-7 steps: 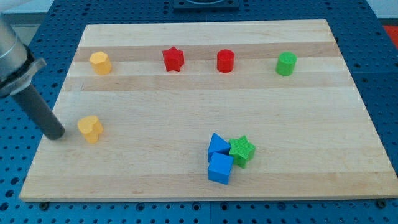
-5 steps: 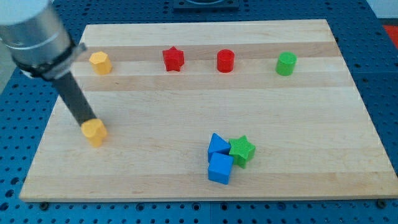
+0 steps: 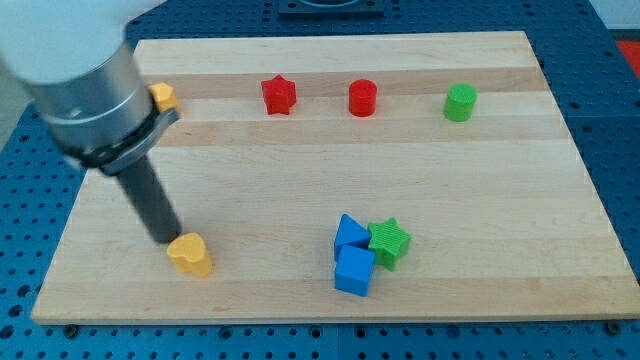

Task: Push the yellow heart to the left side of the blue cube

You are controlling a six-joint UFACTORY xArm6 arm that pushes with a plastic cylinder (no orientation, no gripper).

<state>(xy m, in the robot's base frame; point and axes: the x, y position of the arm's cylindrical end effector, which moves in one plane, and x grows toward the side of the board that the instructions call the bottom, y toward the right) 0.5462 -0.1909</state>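
The yellow heart [image 3: 190, 253] lies on the wooden board [image 3: 330, 175] near the view's bottom left. My tip [image 3: 166, 238] touches its upper-left side. The blue cube [image 3: 354, 271] sits at the view's bottom centre, well to the right of the heart. A blue triangular block [image 3: 349, 233] rests against the cube's top, and a green star [image 3: 389, 242] sits at their right.
Along the view's top stand a yellow block [image 3: 164, 97], partly hidden behind the arm, a red star [image 3: 279, 95], a red cylinder [image 3: 362, 98] and a green cylinder [image 3: 460, 102]. The arm's grey body [image 3: 85, 85] covers the board's upper left.
My tip swung from the heart's left to its upper side, then pushed it down and to the right. The other blocks have not moved.
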